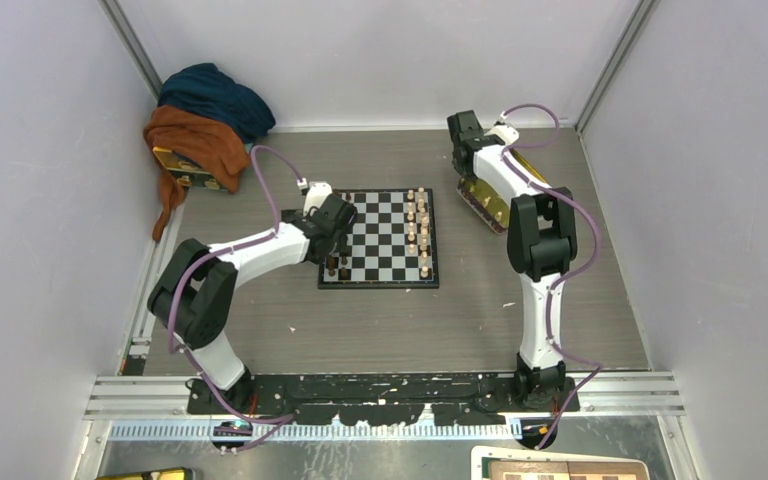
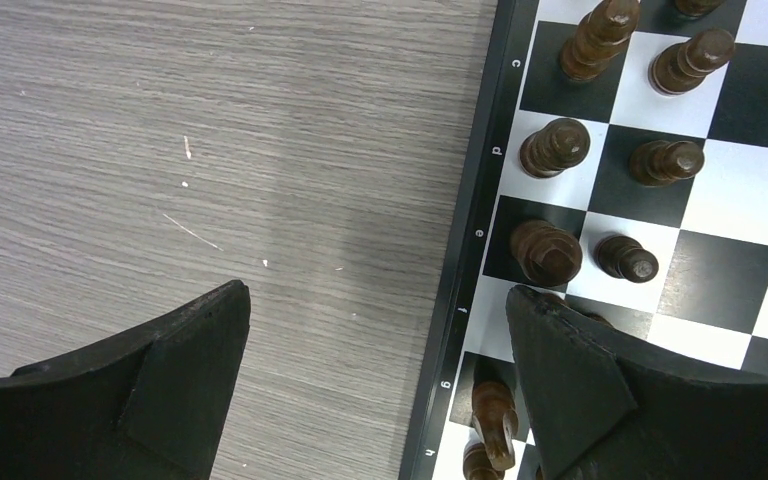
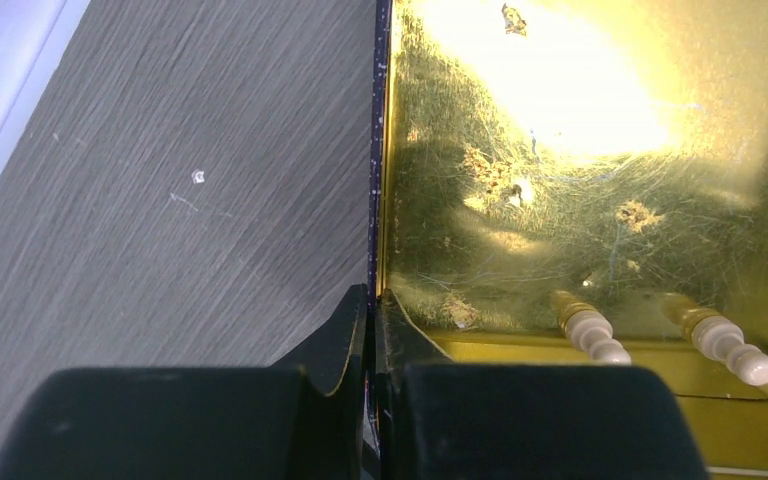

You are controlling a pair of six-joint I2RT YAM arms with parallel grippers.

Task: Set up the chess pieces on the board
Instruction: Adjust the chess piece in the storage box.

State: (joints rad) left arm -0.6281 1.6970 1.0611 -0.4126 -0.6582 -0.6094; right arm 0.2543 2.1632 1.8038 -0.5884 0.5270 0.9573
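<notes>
On the board (image 1: 380, 240), in a line down its right side: light-tan chess pieces (image 1: 418, 225), upright, most of them close together. On the board's left side: dark brown pieces (image 2: 555, 146), upright as well, one to a square.

Astride the board's left border: left gripper (image 2: 375, 300), spread wide and holding nothing. One finger (image 2: 175, 370) outside the board, above bare grey table (image 2: 160, 120); the other above the squares of the dark brown pieces.

Right of the board and clear of it: yellow tray (image 3: 520, 120), shiny, scratched, glaring under the light. Clamped on that tray's side wall: right gripper (image 3: 372, 295), fingers pressed together with the thin wall edge caught between them. Inside the tray, standing upright near those fingers: two stray light pieces (image 3: 590, 332), side by side, not touching.

Far left of the board, heaped in the back corner: blue cloth (image 1: 210, 95) over orange cloth (image 1: 195, 140).
</notes>
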